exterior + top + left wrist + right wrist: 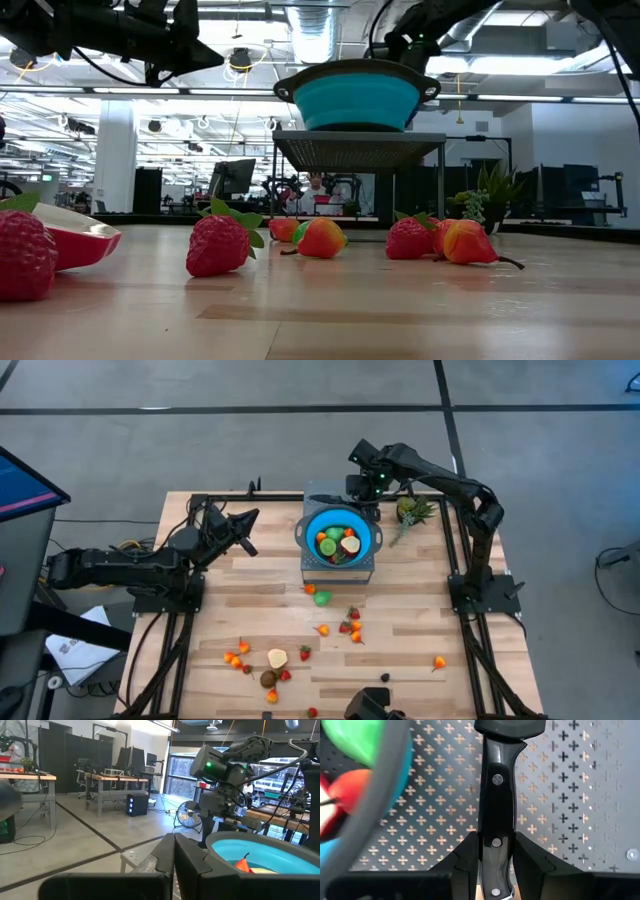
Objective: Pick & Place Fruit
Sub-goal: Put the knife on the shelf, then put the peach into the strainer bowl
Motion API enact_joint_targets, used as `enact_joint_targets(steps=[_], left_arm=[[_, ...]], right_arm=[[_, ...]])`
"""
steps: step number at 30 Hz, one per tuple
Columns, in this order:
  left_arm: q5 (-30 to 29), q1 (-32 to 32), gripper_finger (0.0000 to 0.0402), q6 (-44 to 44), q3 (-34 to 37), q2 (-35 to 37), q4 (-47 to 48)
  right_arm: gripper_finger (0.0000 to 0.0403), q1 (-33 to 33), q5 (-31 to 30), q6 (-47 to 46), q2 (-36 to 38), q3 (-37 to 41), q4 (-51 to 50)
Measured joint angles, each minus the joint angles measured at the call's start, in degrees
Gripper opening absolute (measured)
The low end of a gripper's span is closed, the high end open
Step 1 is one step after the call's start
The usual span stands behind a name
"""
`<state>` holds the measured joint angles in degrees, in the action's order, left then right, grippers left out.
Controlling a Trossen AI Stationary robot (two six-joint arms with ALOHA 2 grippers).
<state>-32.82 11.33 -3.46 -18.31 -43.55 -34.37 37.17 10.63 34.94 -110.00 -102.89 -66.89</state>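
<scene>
A blue bowl (338,536) with a grey rim stands on a grey perforated stand (312,568) at the table's far middle, with several toy fruits (341,542) in it. More fruits lie on the wood: a green one (322,598), strawberries (350,622) and orange ones (234,658). My right gripper (368,498) hangs over the bowl's far right rim, pointing steeply down, shut on a black riveted handle (495,795). My left gripper (247,530) is shut and holds nothing, raised left of the bowl (260,851). My right gripper has the black handle between its two fingers (470,857), which lie against its two long sides (482,845). The fingers stand square across the handle, coming from above and pointing down at the stand's perforated plate. Whether the handle's far end rests on anything is hidden.
A spiky green-leaved pineapple-like piece (411,511) sits right of the bowl near the far right corner. A black frame rail (455,550) runs along the table's sides. Bare wood (400,630) lies between the stand and the near fruits. A dark object (384,677) lies near the front edge.
</scene>
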Motion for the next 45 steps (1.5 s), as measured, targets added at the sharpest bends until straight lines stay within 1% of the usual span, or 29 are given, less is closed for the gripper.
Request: enact_joint_targets(steps=[7, 8, 10, 13, 15, 17, 19, 23, 29, 36, 45], left_arm=[[0.0, 0.0, 0.0002, 0.0, 0.0, 0.0, 0.02], [0.0, 0.0, 0.0002, 0.0, 0.0, 0.0, 0.0], [0.0, 0.0, 0.0002, 0.0, 0.0, 0.0, 0.02], [0.0, 0.0, 0.0002, 0.0, 0.0, 0.0, 0.02], [0.0, 0.0, 0.0002, -0.02, 0.0, 0.0, 0.02], [0.0, 0.0, 0.0002, -0.02, -0.01, 0.0, 0.02], [0.0, 0.0, 0.0002, -0.02, 0.0, 0.0, 0.03], [0.0, 0.0, 0.0002, -0.02, -0.01, 0.0, 0.02], [0.0, 0.0, 0.0002, -0.02, 0.0, 0.0, 0.02], [0.0, 0.0, 0.0002, -0.01, 0.0, 0.0, 0.02], [0.01, 0.0, 0.0002, -0.01, 0.0, 0.0, 0.02]], right_arm=[[0.0083, -0.18, 0.01, 0.02, 0.0, 0.0, -0.09], [0.0089, -0.37, 0.0, 0.01, 0.0, 0.0, -0.09], [0.012, -0.46, -0.02, 0.02, 0.0, 0.0, -0.11], [0.0182, -0.81, 0.0, 0.01, 0.0, 0.0, -0.11], [0.0213, -0.96, -0.02, 0.0, 0.0, 0.0, -0.08], [0.0229, -1.15, -0.02, 0.0, 0.0, 0.0, -0.02], [0.0233, -1.14, -0.04, 0.03, 0.0, 0.0, 0.04], [0.0223, -1.08, -0.09, 0.07, 0.0, 0.0, 0.04], [0.0188, -0.11, -1.71, 0.17, 0.02, -0.6, -0.01], [0.0139, 0.61, -1.74, 0.15, 0.07, -5.55, -1.02], [0.009, 3.06, -1.77, 0.15, 0.09, -11.19, -8.36]])
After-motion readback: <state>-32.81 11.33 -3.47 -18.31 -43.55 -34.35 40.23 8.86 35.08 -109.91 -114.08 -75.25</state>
